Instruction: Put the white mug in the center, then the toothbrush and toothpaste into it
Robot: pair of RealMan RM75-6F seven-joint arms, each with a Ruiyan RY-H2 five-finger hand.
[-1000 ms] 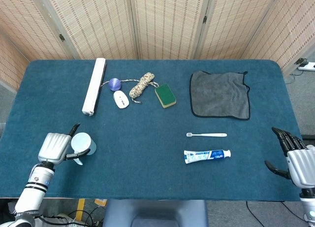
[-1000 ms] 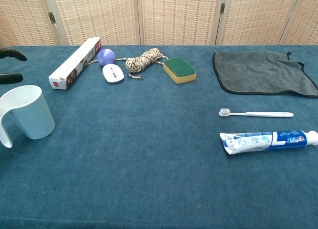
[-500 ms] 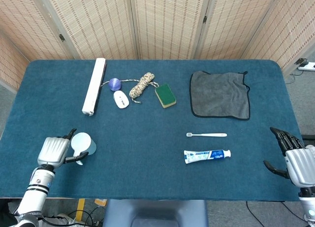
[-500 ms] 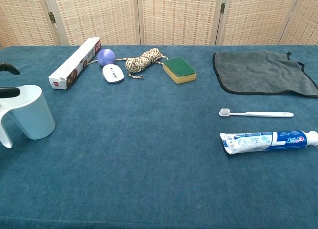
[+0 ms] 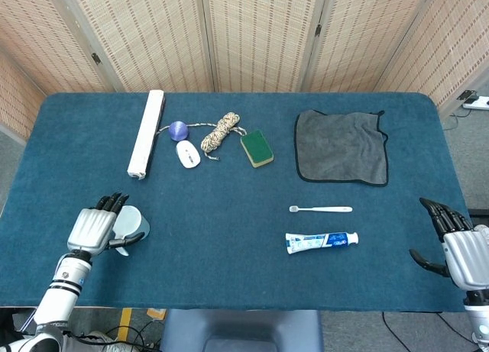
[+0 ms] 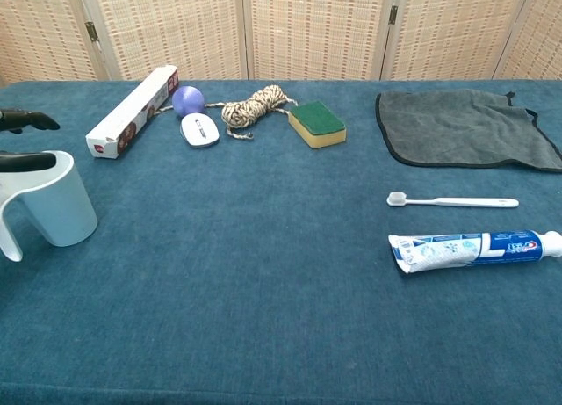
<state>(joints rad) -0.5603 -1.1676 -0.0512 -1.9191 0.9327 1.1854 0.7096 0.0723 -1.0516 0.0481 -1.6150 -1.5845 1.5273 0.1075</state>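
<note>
The white mug (image 5: pixel 131 222) stands upright near the table's front left, its handle toward the front edge; the chest view shows the mug (image 6: pixel 54 199) at far left. My left hand (image 5: pixel 93 230) sits right beside it on the left, fingers apart. Only the thumb reaches over the rim, without a clear grip. The white toothbrush (image 5: pixel 321 209) lies right of center, with the toothpaste (image 5: pixel 322 241) tube just in front of it. My right hand (image 5: pixel 458 245) hovers open at the front right edge, holding nothing.
Along the back lie a long white box (image 5: pixel 146 133), a purple ball (image 5: pixel 178 130), a white oval object (image 5: pixel 187 153), a coiled rope (image 5: pixel 220 132), a green-and-yellow sponge (image 5: pixel 257 148) and a grey cloth (image 5: pixel 341 146). The blue tabletop (image 5: pixel 229 222) spans the middle.
My left hand has shifted closer to the mug, its fingers now stretched beyond the rim. The mug stands where it was. My right hand has barely moved.
</note>
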